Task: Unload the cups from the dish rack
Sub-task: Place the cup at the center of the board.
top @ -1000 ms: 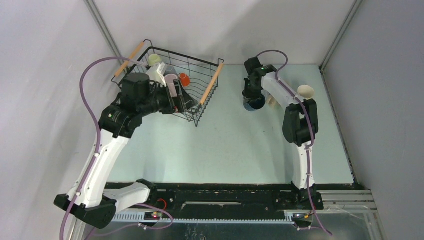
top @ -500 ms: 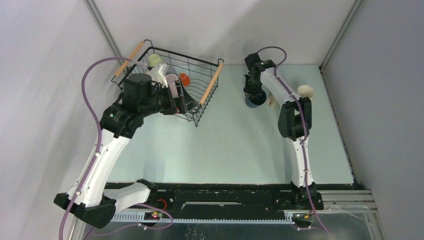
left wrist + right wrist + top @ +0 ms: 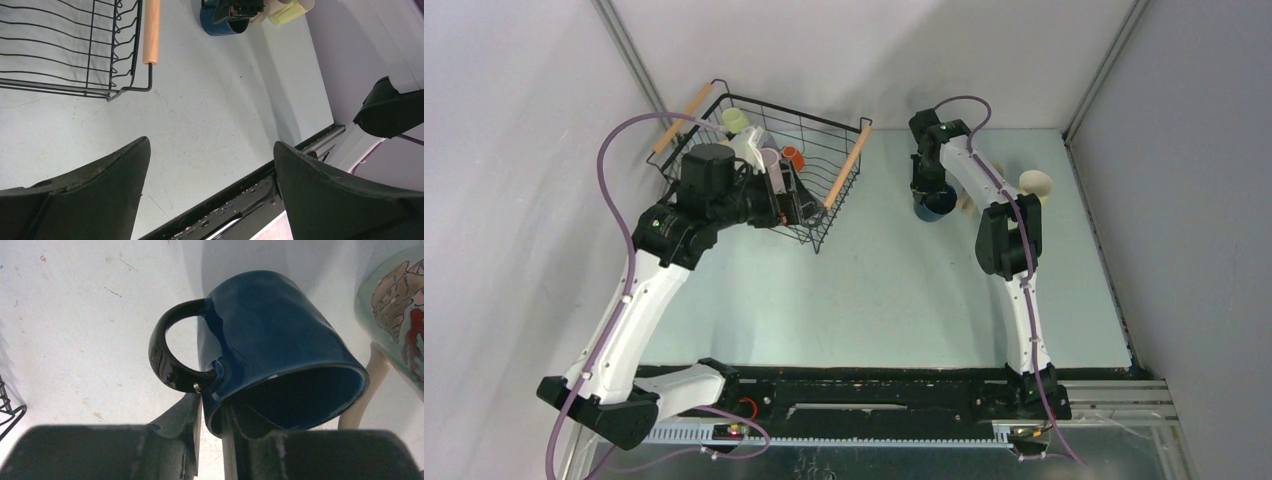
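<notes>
Two jobs running. Right gripper (image 3: 212,415) is at the far side of the table (image 3: 75,315), one finger inside the navy mug (image 3: 280,335) and one outside, straddling the wall right next to the handle. Can't tell from the wrist view whether it's pinching or sitting slack around the rim. Mug looks set down and upright, just beside a green patterned cup (image 3: 400,315) and near a cream cup (image 3: 1036,183).

My read: this is the release step. To do it clean I'd open fully before any lift, then go straight up. That way the inner finger doesn't hook the rim, and the outer one doesn't catch the handle and tip the mug into its neighbours.

Left gripper (image 3: 211,145) is spread wide with nothing in it, over the dish rack (image 3: 846,168) in the far left corner. Rack shows a pale green cup (image 3: 734,120), a mauve cup (image 3: 767,160) and an orange cup (image 3: 793,158); the arm may hide more.
</notes>
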Tool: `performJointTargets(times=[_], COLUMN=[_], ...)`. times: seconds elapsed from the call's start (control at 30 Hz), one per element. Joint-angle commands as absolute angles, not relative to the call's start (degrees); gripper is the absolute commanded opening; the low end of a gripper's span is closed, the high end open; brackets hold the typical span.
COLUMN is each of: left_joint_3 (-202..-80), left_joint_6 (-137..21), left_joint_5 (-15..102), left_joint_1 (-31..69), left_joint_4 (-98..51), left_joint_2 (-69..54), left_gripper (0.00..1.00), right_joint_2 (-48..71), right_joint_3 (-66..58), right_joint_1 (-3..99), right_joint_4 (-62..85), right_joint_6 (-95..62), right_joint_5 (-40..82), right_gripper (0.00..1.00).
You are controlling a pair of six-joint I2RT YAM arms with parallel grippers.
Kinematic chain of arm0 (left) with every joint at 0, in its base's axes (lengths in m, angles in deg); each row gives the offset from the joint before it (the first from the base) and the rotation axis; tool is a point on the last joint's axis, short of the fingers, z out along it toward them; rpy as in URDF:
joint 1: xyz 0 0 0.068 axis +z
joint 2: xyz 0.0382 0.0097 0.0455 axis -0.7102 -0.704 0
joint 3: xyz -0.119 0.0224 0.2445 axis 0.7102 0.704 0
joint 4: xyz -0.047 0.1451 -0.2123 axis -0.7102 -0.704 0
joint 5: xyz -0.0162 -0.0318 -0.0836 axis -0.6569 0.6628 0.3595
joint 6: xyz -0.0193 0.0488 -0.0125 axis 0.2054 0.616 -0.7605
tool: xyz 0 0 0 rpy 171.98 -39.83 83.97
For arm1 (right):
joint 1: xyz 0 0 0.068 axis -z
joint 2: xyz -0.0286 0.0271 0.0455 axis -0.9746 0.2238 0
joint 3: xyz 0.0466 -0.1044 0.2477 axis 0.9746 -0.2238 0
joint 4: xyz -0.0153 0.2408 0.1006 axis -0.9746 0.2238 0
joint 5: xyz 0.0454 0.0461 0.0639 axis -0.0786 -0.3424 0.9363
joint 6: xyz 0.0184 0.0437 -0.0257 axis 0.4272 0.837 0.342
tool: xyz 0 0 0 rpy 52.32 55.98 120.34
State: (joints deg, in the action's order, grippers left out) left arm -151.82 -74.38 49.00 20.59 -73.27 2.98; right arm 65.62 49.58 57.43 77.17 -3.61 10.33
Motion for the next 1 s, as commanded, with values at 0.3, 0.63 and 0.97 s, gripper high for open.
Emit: performJointTargets(times=[0.3,0.63,0.97], left_joint_3=[-150.60,-153.28,-162.86], left_joint_6=[-73.98,-73.72,-71.67], left_joint_5=[47.62,44.64,25.49], left_joint_1=[19.94,19.95,20.18], left_joint_4=[-71.60,-72.30,-78.50], left_joint_2=[1.40,-0.99,-8.03], left_gripper=[1.00,1.00,1.00], right_joint_2=[65.45,58.56,40.51], right_joint_3=[54.74,52.58,38.60], right_joint_1=[56.90,56.56,56.00], right_joint_4=[77.03,75.67,68.52], right_joint_6=[-4.40,-3.76,-2.91], right_joint_5=[11.70,13.45,17.28], right_gripper=[0.39,0.52,0.86])
